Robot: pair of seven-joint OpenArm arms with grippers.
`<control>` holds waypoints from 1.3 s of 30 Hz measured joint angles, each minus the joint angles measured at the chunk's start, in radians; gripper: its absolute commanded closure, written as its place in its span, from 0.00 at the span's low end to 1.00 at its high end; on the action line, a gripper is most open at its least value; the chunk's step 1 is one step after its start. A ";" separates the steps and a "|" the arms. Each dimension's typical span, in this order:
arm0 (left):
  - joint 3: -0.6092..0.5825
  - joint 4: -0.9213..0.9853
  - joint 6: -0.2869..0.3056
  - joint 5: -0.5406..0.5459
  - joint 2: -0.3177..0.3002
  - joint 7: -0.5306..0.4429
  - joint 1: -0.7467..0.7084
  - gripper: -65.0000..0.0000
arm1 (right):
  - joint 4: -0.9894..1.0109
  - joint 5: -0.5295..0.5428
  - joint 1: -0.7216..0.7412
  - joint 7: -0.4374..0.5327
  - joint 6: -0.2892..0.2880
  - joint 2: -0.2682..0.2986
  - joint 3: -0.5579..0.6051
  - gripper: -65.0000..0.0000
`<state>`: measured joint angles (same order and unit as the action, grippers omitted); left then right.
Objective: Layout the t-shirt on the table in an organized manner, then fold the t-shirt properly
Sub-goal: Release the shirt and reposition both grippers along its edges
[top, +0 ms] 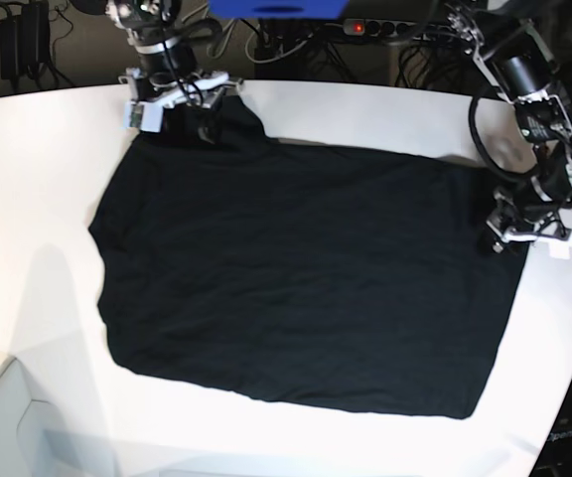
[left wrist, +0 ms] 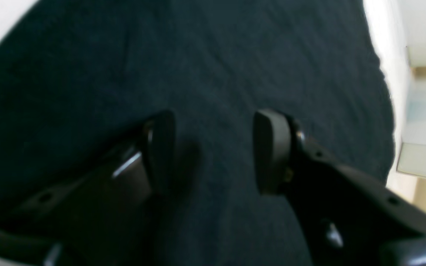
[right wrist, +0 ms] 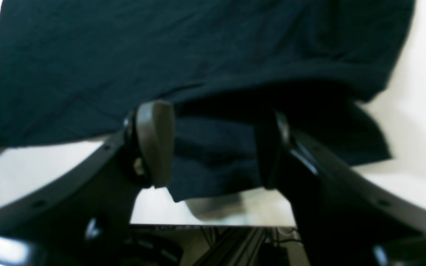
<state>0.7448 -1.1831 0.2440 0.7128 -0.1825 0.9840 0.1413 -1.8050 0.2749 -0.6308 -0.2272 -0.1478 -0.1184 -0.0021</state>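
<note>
The black t-shirt [top: 306, 268] lies spread flat on the white table [top: 48, 199], back side up, with no print showing. My right gripper [top: 192, 124] is at the shirt's far left corner. In the right wrist view its jaws [right wrist: 213, 147] stand apart astride a loose flap of the t-shirt [right wrist: 161, 55], without pinching it. My left gripper [top: 504, 238] is at the shirt's right edge. In the left wrist view it [left wrist: 215, 151] hangs open just above the flat t-shirt fabric [left wrist: 213, 55], with nothing between its fingers.
A power strip with cables [top: 365, 27] and a blue object [top: 276, 8] lie behind the table's far edge. The table's edge [right wrist: 213, 224] runs just under my right gripper. A pale box [top: 8, 417] stands off the near left corner.
</note>
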 measured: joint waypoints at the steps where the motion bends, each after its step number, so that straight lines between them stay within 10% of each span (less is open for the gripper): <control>1: 0.000 0.000 0.000 0.001 0.000 0.000 0.000 0.49 | 0.028 0.000 0.013 -0.004 0.003 0.000 0.000 0.46; 24: 0.000 -0.004 0.000 0.008 -0.004 0.007 0.000 0.49 | -0.126 -0.005 -0.146 0.004 0.010 0.003 0.179 0.46; 39: -0.002 -0.093 0.007 -0.005 -0.004 -0.062 0.025 0.49 | -0.123 -0.002 0.132 -0.060 0.003 0.133 -0.054 0.45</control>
<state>0.7429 -1.2766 0.2512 0.7078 -0.1864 0.9222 0.1665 -1.9278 0.2733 -0.4988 -0.2867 -0.1444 0.0147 -0.0559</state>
